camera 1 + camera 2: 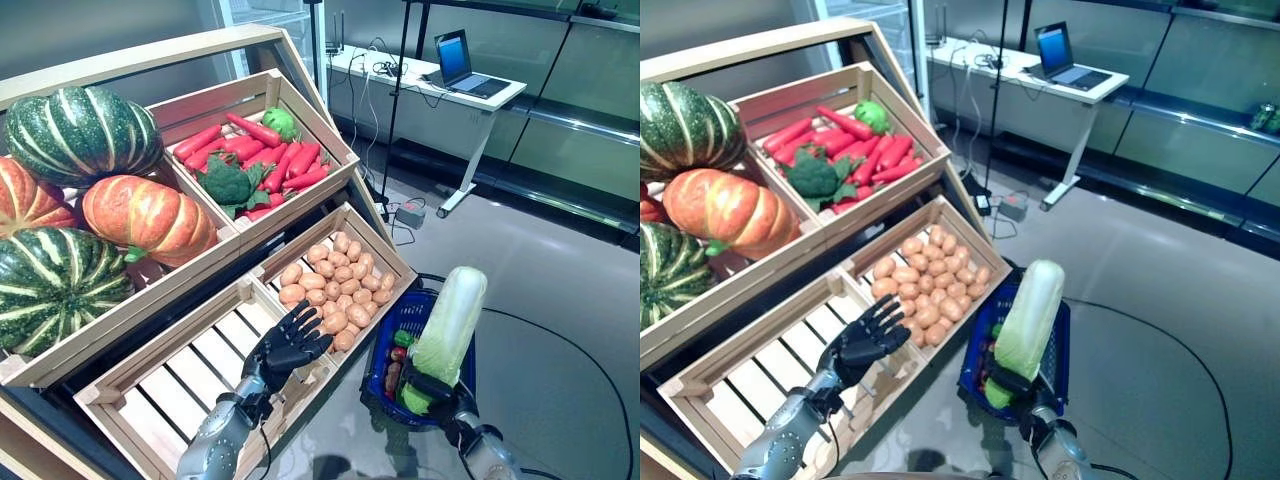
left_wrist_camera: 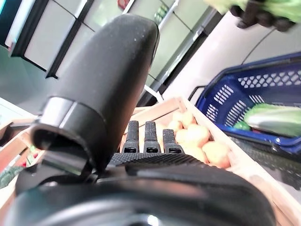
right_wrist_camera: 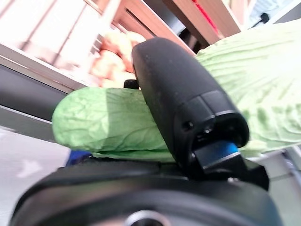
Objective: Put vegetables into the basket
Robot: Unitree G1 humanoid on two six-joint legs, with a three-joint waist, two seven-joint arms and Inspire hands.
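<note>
My right hand (image 1: 432, 388) is shut on the lower end of a long pale green cabbage (image 1: 450, 325), held upright over the blue basket (image 1: 398, 322) on the floor. In the right wrist view the thumb (image 3: 181, 113) presses across the cabbage (image 3: 108, 125). The basket holds a few small vegetables (image 1: 397, 366). My left hand (image 1: 288, 343) hovers open, fingers spread, over the front edge of the potato crate (image 1: 335, 283); the left wrist view shows its fingers (image 2: 149, 136) straight, with the basket (image 2: 244, 96) beyond.
An empty slatted crate (image 1: 180, 375) sits left of the potatoes. Above are a crate of red carrots and greens (image 1: 255, 155) and large pumpkins (image 1: 145, 215). A desk with a laptop (image 1: 462, 62) stands behind on the grey floor.
</note>
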